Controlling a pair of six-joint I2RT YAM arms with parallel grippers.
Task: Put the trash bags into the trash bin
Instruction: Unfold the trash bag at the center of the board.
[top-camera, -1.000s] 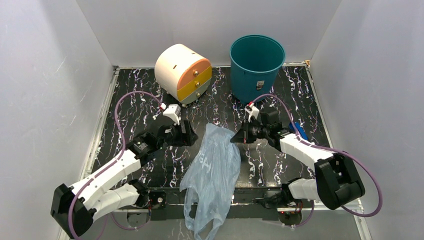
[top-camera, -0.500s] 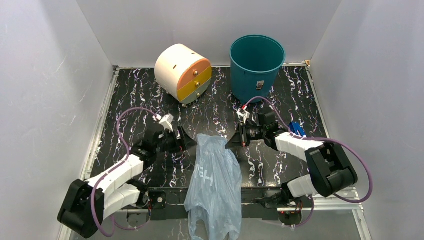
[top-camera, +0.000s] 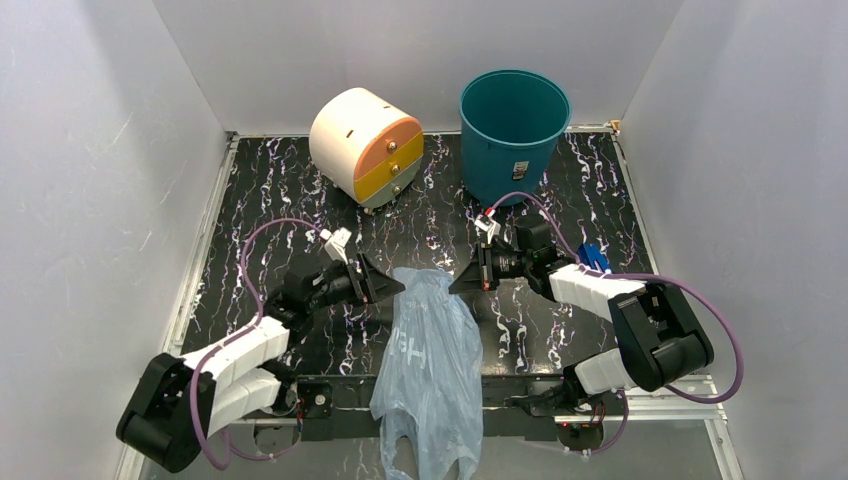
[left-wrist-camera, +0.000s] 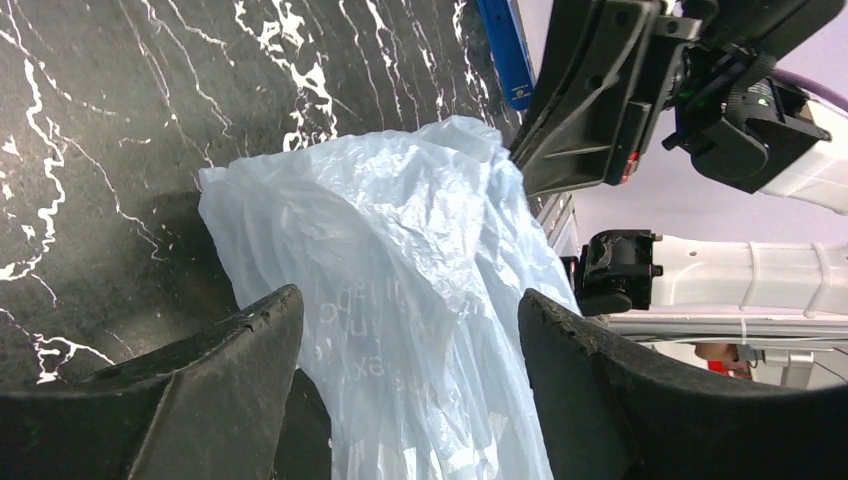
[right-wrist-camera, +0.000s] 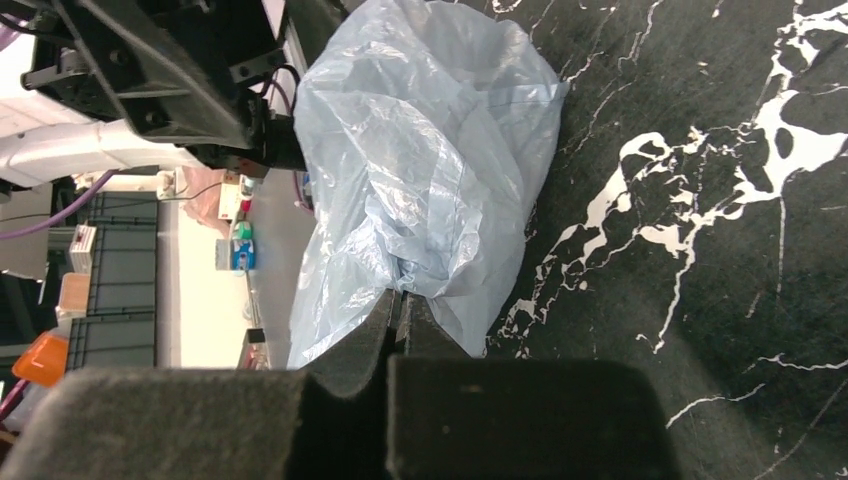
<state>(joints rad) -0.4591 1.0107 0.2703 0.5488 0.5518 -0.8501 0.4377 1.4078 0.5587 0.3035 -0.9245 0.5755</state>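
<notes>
Operator: Desk (top-camera: 280, 200) layout, largest item first?

Technician: Black marbled surface. Pale blue bag (top-camera: 432, 350) lies crumpled at centre front, between the two arms; its lower end hangs over the near edge. Teal bin (top-camera: 512, 140) stands upright at the far edge, right of centre, well apart from the bag. Cream and orange box (top-camera: 362, 145) stands just left of the bin.

Operator: Pincer status?

Technician: Left pincer (left-wrist-camera: 408, 300): jaws wide apart, one on each side of the bag's upper folds, nothing clamped. Right pincer (right-wrist-camera: 396, 300): jaws fully closed, with a fold of the bag's top pinched between the tips. Both pincers point inward at the bag from opposite sides, low over the desk.

Operator: Other items?

Technician: Small flat dark blue object (top-camera: 594, 258) lies on the desk beside the right arm.
</notes>
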